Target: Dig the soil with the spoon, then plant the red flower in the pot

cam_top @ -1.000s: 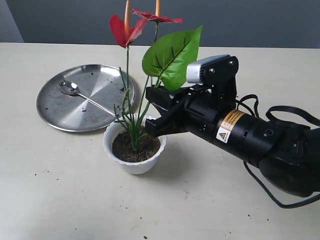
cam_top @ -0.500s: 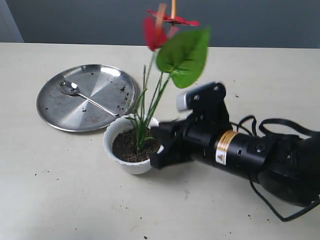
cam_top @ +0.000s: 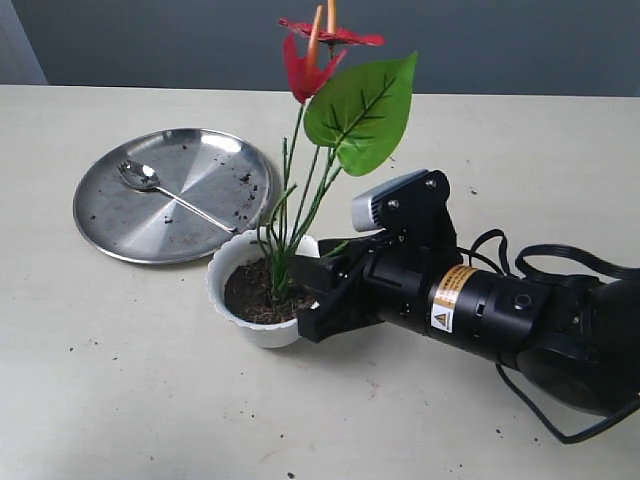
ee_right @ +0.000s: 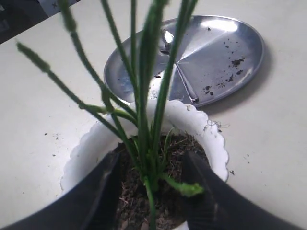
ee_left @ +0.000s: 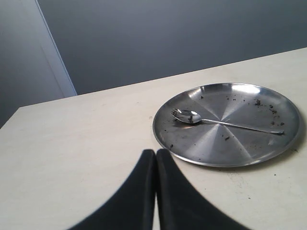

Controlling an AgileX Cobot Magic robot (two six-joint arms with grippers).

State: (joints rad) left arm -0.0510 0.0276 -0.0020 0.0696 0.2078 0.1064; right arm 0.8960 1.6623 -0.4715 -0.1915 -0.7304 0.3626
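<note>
My right gripper (ee_right: 152, 191) is parted approx. stem-bunch wide, fingers either side of the red flower (cam_top: 330, 110) stems w/o clearly pinching. Stems rise near-upright btwn them, rooted in soil (ee_right: 168, 158) in the pot (ee_right: 206, 129). Left gripper (ee_left: 155, 191) closed, empty; spoon (ee_left: 216, 122) ahead of it on the plate (ee_left: 268, 153).

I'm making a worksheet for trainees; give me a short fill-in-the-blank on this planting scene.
1. The slim silver metal spoon lies on the round steel ____.
2. The red artificial flower's stems stand in the dark soil of the white scalloped ____.
3. The right gripper's jaws are ____ on either side of the stems.
4. The left gripper is ____.

Missing words: plate; pot; open; shut
</note>
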